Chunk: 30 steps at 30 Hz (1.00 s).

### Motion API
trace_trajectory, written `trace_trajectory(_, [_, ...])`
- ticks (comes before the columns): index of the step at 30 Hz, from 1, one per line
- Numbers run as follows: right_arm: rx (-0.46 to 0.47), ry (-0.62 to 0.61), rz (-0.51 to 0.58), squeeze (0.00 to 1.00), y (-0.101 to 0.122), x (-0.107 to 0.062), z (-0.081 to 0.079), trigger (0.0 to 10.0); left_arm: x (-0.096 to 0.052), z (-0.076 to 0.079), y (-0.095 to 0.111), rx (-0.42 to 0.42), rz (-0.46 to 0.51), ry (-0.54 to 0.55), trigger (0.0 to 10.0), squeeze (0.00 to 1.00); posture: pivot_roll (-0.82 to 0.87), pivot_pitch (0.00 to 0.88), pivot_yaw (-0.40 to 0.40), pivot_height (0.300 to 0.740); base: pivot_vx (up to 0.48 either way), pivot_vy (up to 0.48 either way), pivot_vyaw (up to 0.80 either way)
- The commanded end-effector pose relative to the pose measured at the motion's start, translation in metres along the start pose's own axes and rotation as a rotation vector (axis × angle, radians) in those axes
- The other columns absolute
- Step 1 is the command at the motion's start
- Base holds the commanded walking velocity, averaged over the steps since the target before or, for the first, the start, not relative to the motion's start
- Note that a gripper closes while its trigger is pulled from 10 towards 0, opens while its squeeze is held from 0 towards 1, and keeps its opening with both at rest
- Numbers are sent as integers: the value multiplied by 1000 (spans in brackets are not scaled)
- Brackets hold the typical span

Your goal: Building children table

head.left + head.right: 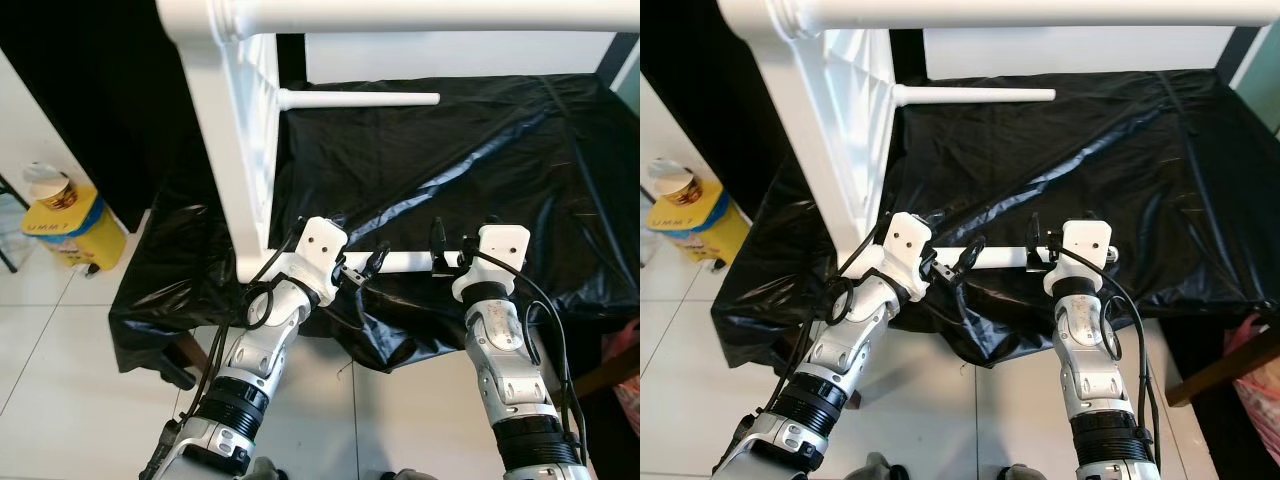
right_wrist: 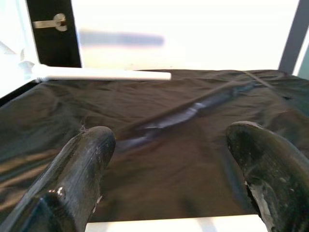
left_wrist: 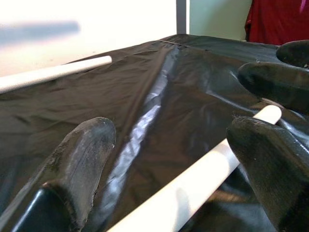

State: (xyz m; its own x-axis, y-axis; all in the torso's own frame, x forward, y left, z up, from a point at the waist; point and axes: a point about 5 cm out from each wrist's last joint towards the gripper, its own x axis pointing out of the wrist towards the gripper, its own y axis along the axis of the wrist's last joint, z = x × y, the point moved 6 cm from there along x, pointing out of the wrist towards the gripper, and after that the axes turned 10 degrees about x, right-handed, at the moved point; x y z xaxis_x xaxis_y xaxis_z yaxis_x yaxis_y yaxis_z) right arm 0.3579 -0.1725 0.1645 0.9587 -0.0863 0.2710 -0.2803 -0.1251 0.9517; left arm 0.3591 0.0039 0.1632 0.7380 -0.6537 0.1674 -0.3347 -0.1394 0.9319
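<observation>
A fitted white table leg (image 1: 405, 262) lies along the front edge of a table draped in black plastic sheet (image 1: 480, 150). My left gripper (image 1: 364, 267) is open at the leg's left part, and the leg (image 3: 193, 188) runs between its fingers close to one pad. My right gripper (image 1: 452, 248) is open over the leg's right end, which lies just under its fingertips (image 2: 169, 224). The white table frame (image 1: 235, 140) stands on its side at the left. Another fitted leg (image 1: 360, 99) sticks out from it to the right over the sheet.
A thick white leg (image 1: 420, 14) of the frame crosses the top of the head views. A yellow container (image 1: 70, 225) stands on the tiled floor at the left. Something pink (image 1: 625, 370) sits at the right edge. The black sheet hangs over the table's front.
</observation>
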Motion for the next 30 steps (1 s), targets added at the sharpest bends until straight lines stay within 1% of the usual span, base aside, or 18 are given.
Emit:
trace_trajectory(1, [-13,-9,-4,0,-2,-2,4,10000,1,-1,-3,16,-16,6,10000,0,-59,55,50,740,0,-326,0])
trace_trajectory(8, [-24,6,-5,0,-3,-3,1,10000,1,-3,-3,19,-17,14,10000,0,-56,57,46,740,0,-314,0])
trace_trajectory(12, [-37,34,-3,0,-3,-3,-5,10000,0,-8,-3,-14,-17,55,10000,0,-54,56,42,740,0,0,0])
trace_trajectory(13, [-42,54,-4,0,-2,-3,-9,10000,0,-13,-4,-26,-22,93,10000,0,-56,55,40,740,0,0,0])
trace_trajectory(16, [-43,61,-4,0,-2,-3,-10,10000,-1,-15,-4,-27,-24,107,10000,0,-56,55,40,740,0,0,0])
trace_trajectory(18, [-53,84,1,0,-1,-4,-15,10000,-1,-21,-4,-57,-30,141,10000,0,-58,54,37,740,0,0,0])
trace_trajectory(21, [-58,93,3,0,0,-4,-16,10000,-3,-24,-3,-64,-25,156,10000,0,-60,52,33,740,0,0,0])
trace_trajectory(24, [-69,109,9,0,3,-5,-18,10000,-7,-30,-2,-86,-17,181,10000,0,-60,52,31,740,0,0,0])
trace_trajectory(28, [-87,129,14,0,6,-6,-19,10000,-11,-35,0,-83,-10,201,10000,0,-61,51,25,740,0,0,0])
trace_trajectory(30, [-95,146,15,0,7,-7,-20,10000,-16,-38,-2,-123,-17,207,10000,0,-59,50,21,740,0,0,0])
